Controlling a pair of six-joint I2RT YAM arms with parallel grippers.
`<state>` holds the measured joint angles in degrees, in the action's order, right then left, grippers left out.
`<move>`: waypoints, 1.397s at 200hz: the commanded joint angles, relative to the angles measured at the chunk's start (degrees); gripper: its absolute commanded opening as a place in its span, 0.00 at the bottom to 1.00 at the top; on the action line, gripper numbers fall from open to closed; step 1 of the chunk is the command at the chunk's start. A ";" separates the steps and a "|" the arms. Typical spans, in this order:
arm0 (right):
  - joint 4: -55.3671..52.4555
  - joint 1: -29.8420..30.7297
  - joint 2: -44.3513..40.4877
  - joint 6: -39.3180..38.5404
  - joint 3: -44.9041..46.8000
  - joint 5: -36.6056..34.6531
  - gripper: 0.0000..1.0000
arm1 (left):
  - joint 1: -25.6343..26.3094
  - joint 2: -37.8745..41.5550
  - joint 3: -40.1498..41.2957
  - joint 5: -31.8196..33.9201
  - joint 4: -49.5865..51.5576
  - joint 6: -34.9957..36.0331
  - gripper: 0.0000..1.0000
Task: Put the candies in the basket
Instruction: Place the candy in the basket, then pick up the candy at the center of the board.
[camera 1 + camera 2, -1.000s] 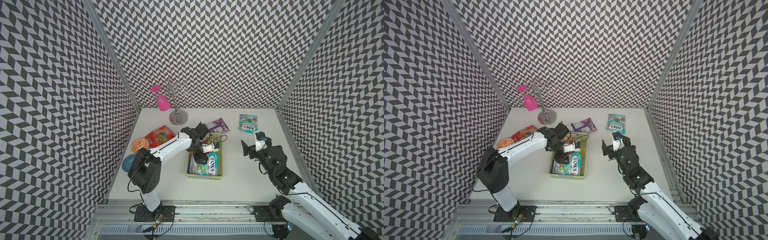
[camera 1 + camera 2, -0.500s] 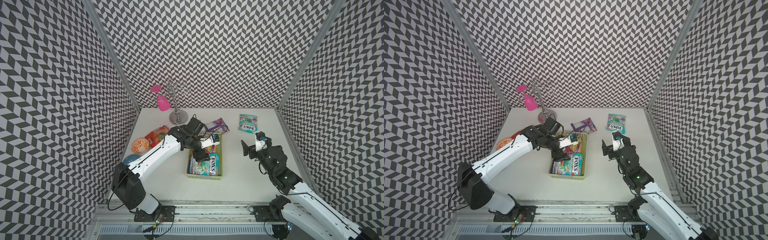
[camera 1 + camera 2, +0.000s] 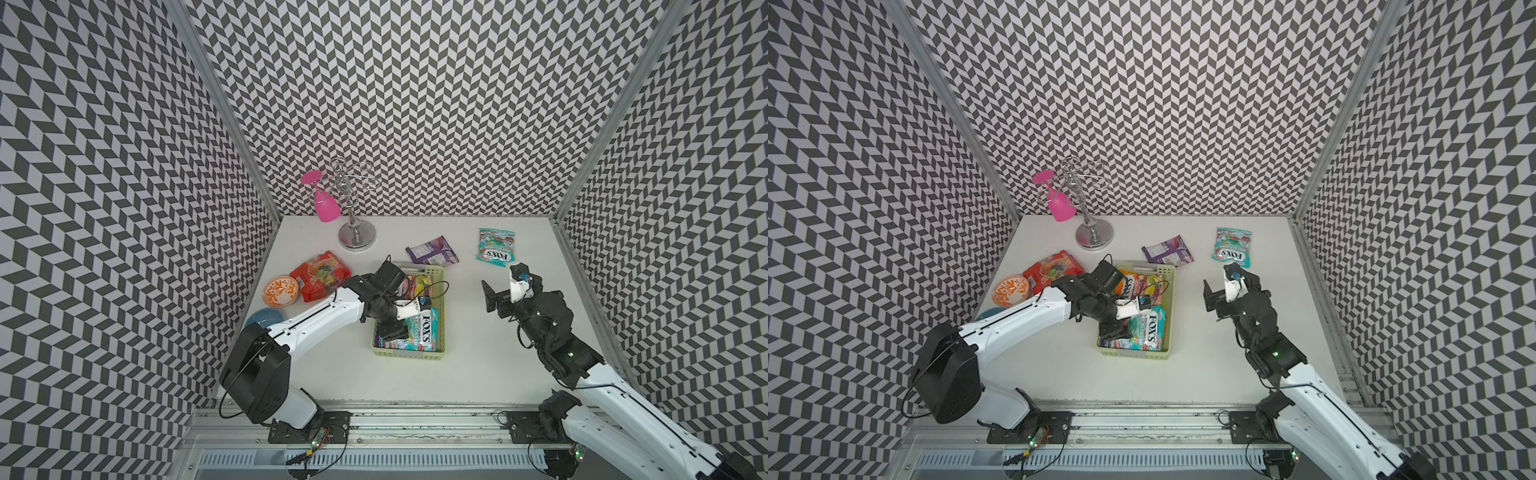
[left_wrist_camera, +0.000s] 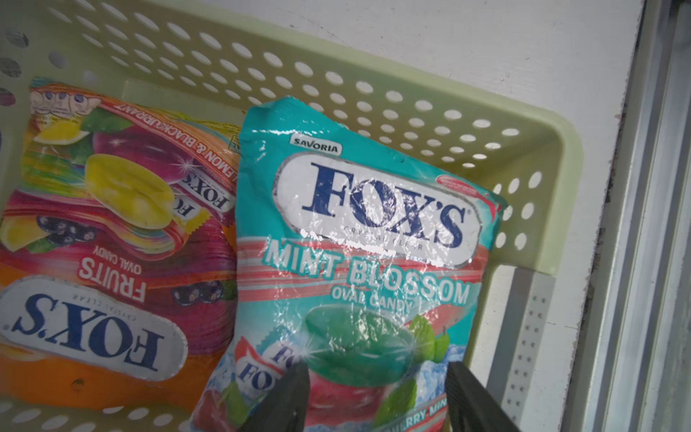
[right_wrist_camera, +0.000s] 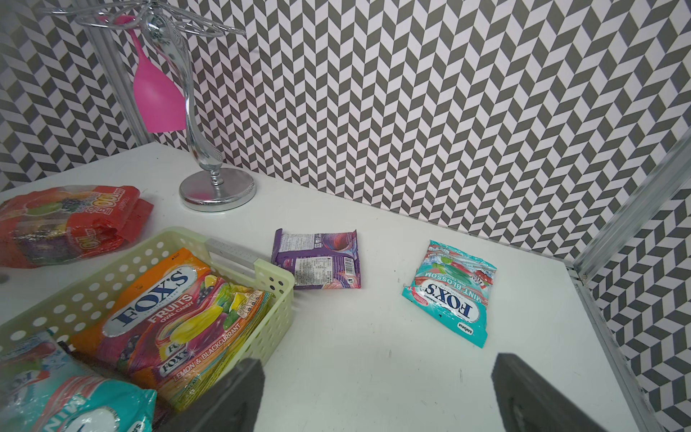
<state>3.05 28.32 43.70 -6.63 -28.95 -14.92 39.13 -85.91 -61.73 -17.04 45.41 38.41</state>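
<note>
Left tool (image 4: pixel 375 377) over teal bag (image 4: pixel 355 243) in basket (image 4: pixel 542 149), orange bag (image 4: pixel 112 262) alongside.

Three walls (image 3: pixel 415 104) in grey-and-white chevron paper enclose a white table (image 3: pixel 478 374) at its back, left and right edges. Aluminium posts (image 3: pixel 225 112) stand at the two back corners, a rail (image 3: pixel 415 419) lines the front edge, and the light is even.

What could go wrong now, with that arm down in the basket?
The left hand sits low over the mint bag, fingers apart; lifting off could snag the glossy bag and drag it out. The purple bag lies right beside the basket wall, so grabbing it might shove the basket.
</note>
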 commanded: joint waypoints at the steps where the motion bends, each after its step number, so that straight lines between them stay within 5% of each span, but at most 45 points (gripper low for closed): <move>1: 2.74 -0.14 0.23 -0.02 0.30 0.54 0.99 | 0.59 -0.25 2.60 1.11 -4.73 1.17 0.63; 69: 2.33 -0.18 -0.16 0.05 0.51 0.17 0.99 | 0.94 -0.86 5.69 1.39 -7.59 0.27 0.61; 136: 0.19 -0.19 0.82 0.28 -2.08 -0.38 0.99 | -0.04 9.98 0.06 0.69 -6.36 -2.62 0.67; 206: -7.63 -0.14 11.46 10.37 -14.04 -6.85 0.99 | -10.49 18.95 -0.67 -3.17 -9.95 -10.26 0.75; 279: -13.81 -1.27 32.24 13.99 -30.57 -12.36 0.99 | -22.65 25.96 5.39 -8.36 -15.30 -17.78 0.84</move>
<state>-8.01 27.94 70.46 4.80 -53.98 -23.66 19.55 -62.11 -58.22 -21.58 33.21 24.27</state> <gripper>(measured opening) 0.992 0.829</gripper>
